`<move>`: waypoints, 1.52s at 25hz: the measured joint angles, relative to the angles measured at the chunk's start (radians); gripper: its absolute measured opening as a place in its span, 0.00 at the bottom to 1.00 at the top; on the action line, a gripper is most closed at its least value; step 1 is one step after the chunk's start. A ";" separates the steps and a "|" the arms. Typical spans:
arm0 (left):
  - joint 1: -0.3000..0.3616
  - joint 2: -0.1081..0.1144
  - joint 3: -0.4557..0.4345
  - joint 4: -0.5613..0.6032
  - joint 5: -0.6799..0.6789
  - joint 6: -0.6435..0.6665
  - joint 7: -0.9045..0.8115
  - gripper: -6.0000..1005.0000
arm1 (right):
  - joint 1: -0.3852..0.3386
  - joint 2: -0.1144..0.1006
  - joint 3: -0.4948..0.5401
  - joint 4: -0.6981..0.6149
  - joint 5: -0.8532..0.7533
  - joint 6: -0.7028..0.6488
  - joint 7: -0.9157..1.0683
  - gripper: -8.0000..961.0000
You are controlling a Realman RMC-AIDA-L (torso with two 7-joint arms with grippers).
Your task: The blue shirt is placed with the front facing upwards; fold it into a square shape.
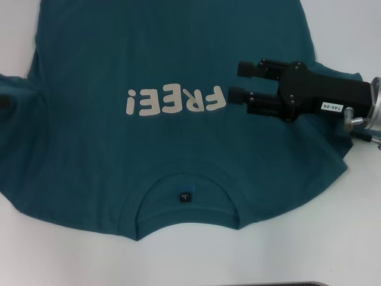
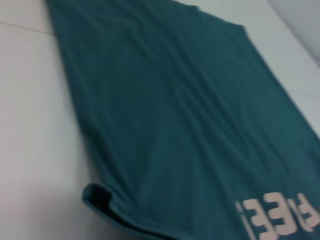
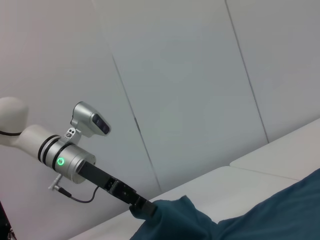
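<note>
The blue shirt [image 1: 149,149] lies spread on the white table, front up, with its cream "FREE!" lettering [image 1: 174,100] in the middle and the collar with its small dark label [image 1: 186,196] nearest me. My right gripper [image 1: 238,82] hovers open over the shirt just right of the lettering, fingers pointing left, nothing between them. My left gripper [image 1: 5,102] is just out of the head view at the left, holding part of the shirt up off the table. In the right wrist view the left gripper [image 3: 145,209] is shut on a raised bunch of the blue shirt [image 3: 180,215]. The left wrist view shows the blue shirt [image 2: 175,115] with a curled fold [image 2: 100,197].
The white table [image 1: 357,238] shows around the shirt, and its dark front edge [image 1: 309,283] runs along the bottom. The shirt's hem runs out of the head view at the far side. Grey wall panels [image 3: 200,75] stand behind the left arm.
</note>
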 joint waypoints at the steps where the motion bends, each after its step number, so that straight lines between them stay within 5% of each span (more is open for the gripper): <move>1: -0.002 -0.006 -0.003 0.000 -0.003 0.004 0.000 0.04 | 0.000 0.000 0.000 0.000 0.000 0.000 -0.001 0.78; 10: -0.017 -0.064 -0.014 0.003 -0.005 0.003 -0.003 0.04 | -0.001 0.000 0.000 0.000 0.000 0.000 -0.005 0.78; 19: -0.050 -0.098 -0.014 0.019 -0.005 -0.002 0.005 0.05 | 0.000 -0.001 -0.002 0.000 0.000 0.000 -0.006 0.78; 36: -0.094 -0.125 0.040 0.123 -0.004 -0.070 0.016 0.06 | -0.001 -0.002 -0.002 0.000 -0.003 0.000 -0.006 0.78; 38: -0.094 -0.126 0.041 0.126 -0.004 -0.077 0.021 0.13 | 0.000 -0.002 -0.002 0.001 -0.003 0.002 -0.006 0.78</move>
